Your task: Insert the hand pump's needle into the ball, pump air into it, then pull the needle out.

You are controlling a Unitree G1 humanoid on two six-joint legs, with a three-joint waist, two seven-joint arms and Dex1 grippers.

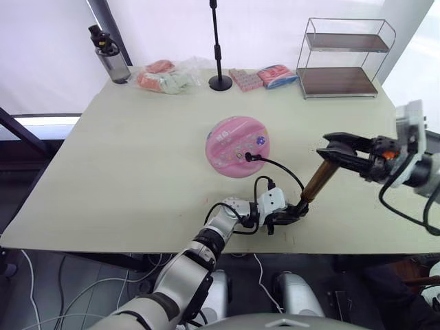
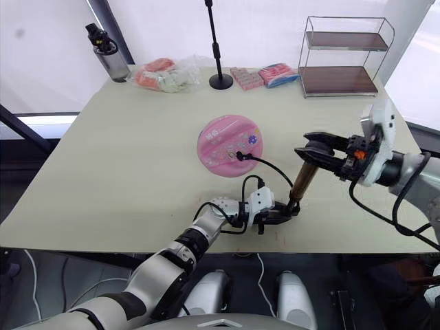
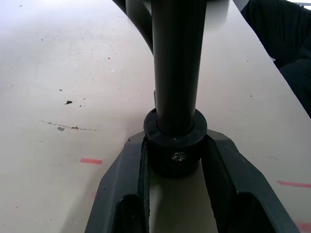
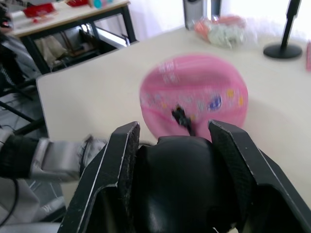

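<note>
- I see the pink ball (image 1: 238,146) mid-table, hose fitting plugged into it.
- The bronze hand pump (image 1: 317,179) stands tilted near the front edge.

I see a pale tabletop (image 1: 137,172) before bright white curtains. A two-tier wire shelf (image 1: 346,56) stands at its far right corner, a black stand (image 1: 219,48) mid far edge.

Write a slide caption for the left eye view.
Left gripper clamps the hand pump base, right gripper holds its handle, hose plugged into the ball.
</note>
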